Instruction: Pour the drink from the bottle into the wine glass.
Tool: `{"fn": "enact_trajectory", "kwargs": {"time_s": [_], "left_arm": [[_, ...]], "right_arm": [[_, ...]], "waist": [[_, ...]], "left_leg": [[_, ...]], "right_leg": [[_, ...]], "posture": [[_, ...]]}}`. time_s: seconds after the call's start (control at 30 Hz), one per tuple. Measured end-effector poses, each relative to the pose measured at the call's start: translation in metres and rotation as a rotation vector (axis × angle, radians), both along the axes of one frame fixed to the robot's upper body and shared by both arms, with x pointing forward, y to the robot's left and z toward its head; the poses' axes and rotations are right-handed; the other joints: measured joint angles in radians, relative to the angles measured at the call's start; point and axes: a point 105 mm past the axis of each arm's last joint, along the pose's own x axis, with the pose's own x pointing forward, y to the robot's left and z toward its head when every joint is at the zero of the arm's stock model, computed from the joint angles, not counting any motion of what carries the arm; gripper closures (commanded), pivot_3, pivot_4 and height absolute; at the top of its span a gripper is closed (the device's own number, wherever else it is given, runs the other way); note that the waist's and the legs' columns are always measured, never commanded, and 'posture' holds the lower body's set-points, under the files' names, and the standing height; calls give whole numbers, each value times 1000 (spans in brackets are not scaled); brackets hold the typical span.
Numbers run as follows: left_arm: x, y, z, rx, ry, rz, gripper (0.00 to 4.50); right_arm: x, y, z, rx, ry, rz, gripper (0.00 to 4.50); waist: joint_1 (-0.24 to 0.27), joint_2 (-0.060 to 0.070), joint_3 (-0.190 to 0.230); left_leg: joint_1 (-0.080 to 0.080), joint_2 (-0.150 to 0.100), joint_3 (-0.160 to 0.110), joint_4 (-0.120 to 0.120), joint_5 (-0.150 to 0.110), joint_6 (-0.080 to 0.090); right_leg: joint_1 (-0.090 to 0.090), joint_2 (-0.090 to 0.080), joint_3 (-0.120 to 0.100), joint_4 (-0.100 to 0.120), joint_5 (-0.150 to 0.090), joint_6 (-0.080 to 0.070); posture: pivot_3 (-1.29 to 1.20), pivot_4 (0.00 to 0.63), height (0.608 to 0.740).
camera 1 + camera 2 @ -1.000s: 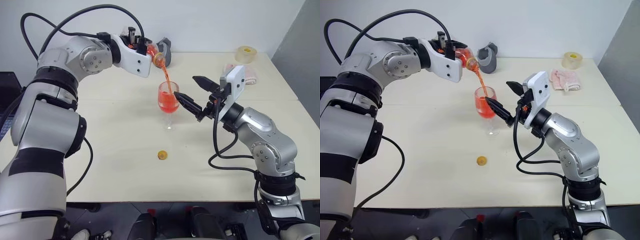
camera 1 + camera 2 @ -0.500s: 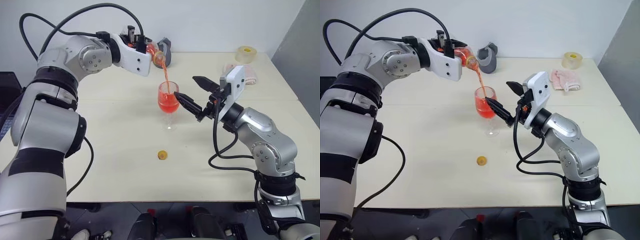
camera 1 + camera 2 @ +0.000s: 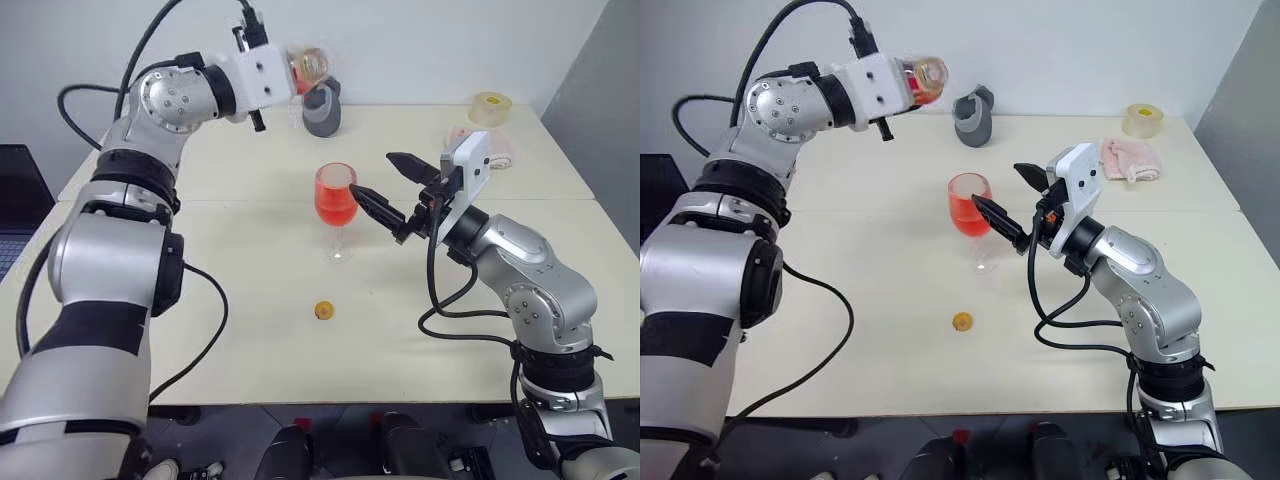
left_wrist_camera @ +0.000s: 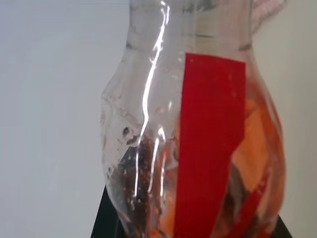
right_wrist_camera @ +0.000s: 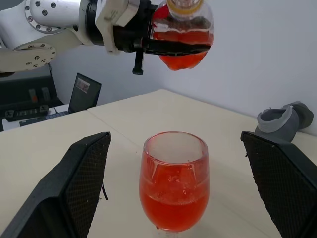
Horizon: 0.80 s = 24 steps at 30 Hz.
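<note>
From the right wrist view you get what the head views cannot give: the wine glass [image 5: 174,181] stands upright between the right gripper's [image 5: 183,193] two fingers [image 5: 74,183], which are spread wide and clear of the bowl on both sides, and the drink [image 5: 173,201] fills most of the bowl, foamy on top. That view also shows the left gripper [image 5: 148,39] pinching the bottle [image 5: 182,32], raised above and behind the glass, with red liquid left in its body and its yellow-ringed mouth turned toward the camera. In the head views you see the glass foot on the counter [image 3: 250,290], a small yellow-orange cap [image 3: 324,310] lying in front of the glass, a grey cup-like object [image 3: 320,108], a tape roll [image 3: 491,106] and a pink cloth [image 3: 492,150] at the far side. The left wrist view gives you the bottle's red label [image 4: 210,148] close up; the fingers behind it are blurred and mostly hidden.
</note>
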Motion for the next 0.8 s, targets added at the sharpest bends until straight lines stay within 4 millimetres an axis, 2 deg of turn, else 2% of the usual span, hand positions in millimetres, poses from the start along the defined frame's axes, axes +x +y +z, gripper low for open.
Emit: {"fn": "enact_trajectory", "kwargs": {"time_s": [0.17, 0.3, 0.4, 0.53, 0.7, 0.8], "left_arm": [[6, 17, -9, -218, 109, 20, 3520], [10, 34, -22, -394, 164, 55, 3520], [13, 53, -46, -510, 208, 122, 3520], [10, 80, -94, -673, 266, 256, 3520], [-4, 96, -125, -891, 291, 366, 3520], [-15, 106, -152, -990, 342, 438, 3520]], "right_arm": [[-1, -1, 0, -15, 0, 1, 0], [-10, -7, -7, -84, -8, 19, 0], [-21, -12, -25, -164, 3, 47, 0], [-36, -13, -52, -249, 32, 98, 0], [-47, -11, -57, -246, 13, 145, 0], [-54, -11, -65, -244, 25, 175, 0]], "waist": [[-14, 0, 0], [-17, 0, 0], [-17, 0, 0], [-16, 0, 0], [-12, -1, -1], [-8, -1, -1]], "left_leg": [[0, 0, -1, 0, 0, 0], [0, 1, -2, 0, 0, 0], [1, 1, -3, 0, 0, 0], [1, 2, -4, 1, 0, 0], [1, 3, -5, 2, 0, -1], [1, 3, -4, 2, 0, -1]], "right_leg": [[0, 0, 0, 1, 0, 0], [0, 0, 0, 2, 0, 0], [-1, 0, 0, 2, 0, 0], [-1, 0, 2, 4, 0, 0], [-1, -2, 2, 4, 0, 0], [-1, -2, 2, 4, 0, 0]], "posture": [[0, 150, 740], [0, 150, 740], [0, 150, 740], [0, 150, 740], [0, 150, 740], [0, 150, 740]]}}
